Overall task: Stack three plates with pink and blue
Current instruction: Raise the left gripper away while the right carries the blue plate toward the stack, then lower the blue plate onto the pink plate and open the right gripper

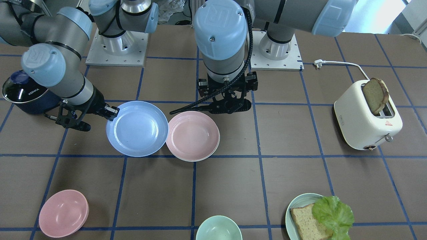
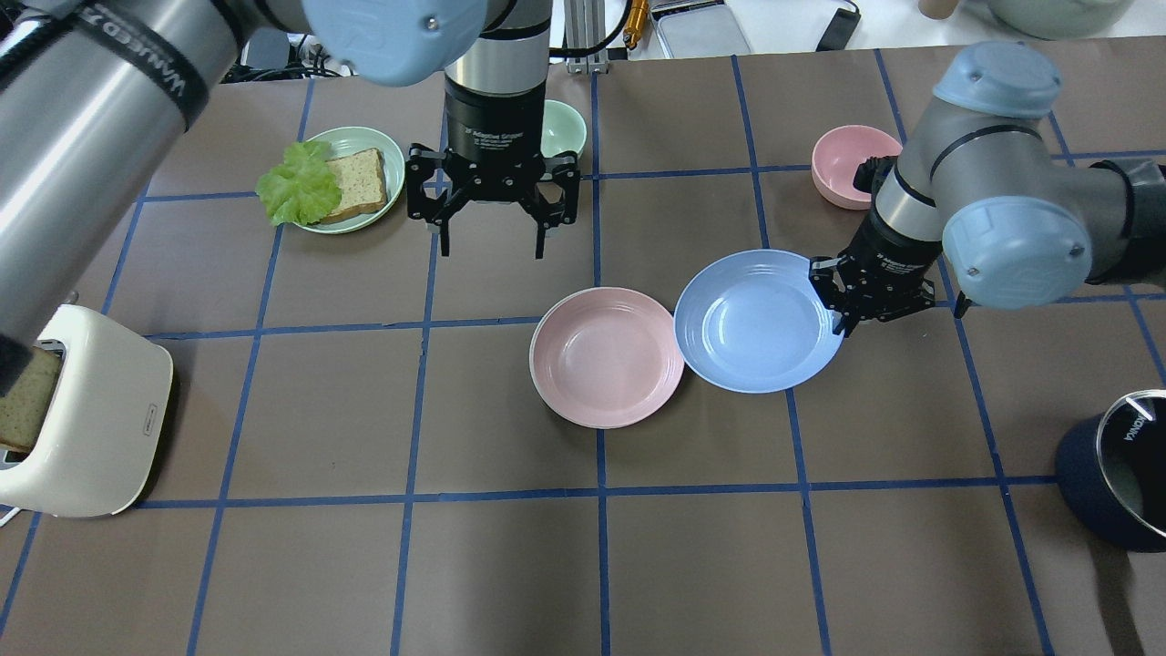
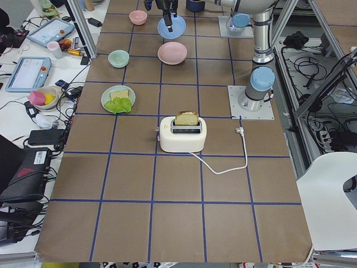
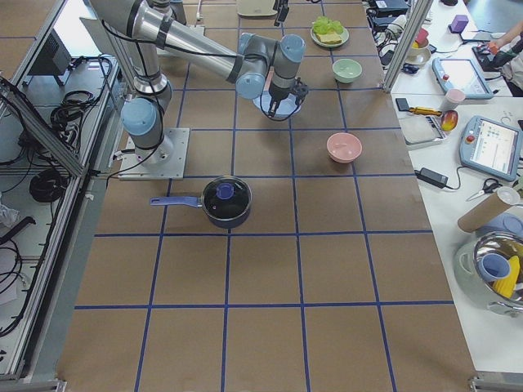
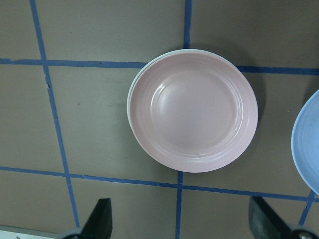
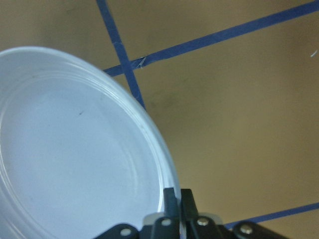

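Note:
The light blue plate (image 1: 136,128) (image 2: 756,319) (image 6: 75,159) is held by its rim in my right gripper (image 1: 111,111) (image 2: 840,321) (image 6: 178,196), which is shut on it. Its far edge overlaps the rim of the pink plate (image 1: 192,135) (image 2: 608,355) (image 5: 194,109). The pink plate rests on the cream-white plate (image 5: 130,107) (image 1: 217,145), of which only a thin rim shows. My left gripper (image 1: 230,106) (image 2: 492,246) (image 5: 182,219) is open and empty, hovering above the table just beyond the pink plate.
A pink bowl (image 2: 852,164) sits behind my right wrist. A teal bowl (image 2: 563,128) and a teal plate (image 2: 393,159) with bread and lettuce lie near the left gripper. A white toaster (image 2: 73,410) stands at the far left, a dark pot (image 2: 1130,465) at the right.

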`<state>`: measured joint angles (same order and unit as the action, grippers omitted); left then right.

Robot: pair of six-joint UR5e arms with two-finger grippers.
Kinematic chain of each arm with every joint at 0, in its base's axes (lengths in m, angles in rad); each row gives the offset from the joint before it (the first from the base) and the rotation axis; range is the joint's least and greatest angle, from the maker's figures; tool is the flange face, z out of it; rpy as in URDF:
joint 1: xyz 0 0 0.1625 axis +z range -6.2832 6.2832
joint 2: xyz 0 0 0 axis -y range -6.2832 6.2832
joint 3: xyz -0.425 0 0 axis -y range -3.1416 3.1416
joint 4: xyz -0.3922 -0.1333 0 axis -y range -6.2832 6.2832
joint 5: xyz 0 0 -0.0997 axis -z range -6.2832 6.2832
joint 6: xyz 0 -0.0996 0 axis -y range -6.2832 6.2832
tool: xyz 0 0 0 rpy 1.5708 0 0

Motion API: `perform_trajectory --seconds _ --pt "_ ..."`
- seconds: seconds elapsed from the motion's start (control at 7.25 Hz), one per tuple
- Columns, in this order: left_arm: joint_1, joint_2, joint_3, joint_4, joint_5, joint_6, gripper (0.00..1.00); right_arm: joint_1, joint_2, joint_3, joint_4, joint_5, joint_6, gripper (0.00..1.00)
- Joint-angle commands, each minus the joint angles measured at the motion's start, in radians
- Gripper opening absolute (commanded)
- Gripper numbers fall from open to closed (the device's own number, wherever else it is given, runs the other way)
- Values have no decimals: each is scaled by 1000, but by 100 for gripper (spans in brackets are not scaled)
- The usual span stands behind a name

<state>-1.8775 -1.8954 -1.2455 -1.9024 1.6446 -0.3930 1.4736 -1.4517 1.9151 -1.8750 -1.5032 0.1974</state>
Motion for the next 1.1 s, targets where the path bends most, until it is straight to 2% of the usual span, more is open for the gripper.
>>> perform_trajectory --seconds 0.0,0.28,0.41,0.83,0.97 --pt "41 119 -176 92 1 17 90 78 1 -1 -19 6 104 0" --pt "69 221 -340 210 3 34 92 170 16 1 -79 4 221 0" --pt "99 261 -383 232 0 46 92 197 28 5 -81 6 279 0" --pt "110 318 -408 273 -17 59 94 284 62 -1 -121 12 373 0" --pt "110 326 -410 316 -69 60 95 287 70 1 -140 11 372 0"
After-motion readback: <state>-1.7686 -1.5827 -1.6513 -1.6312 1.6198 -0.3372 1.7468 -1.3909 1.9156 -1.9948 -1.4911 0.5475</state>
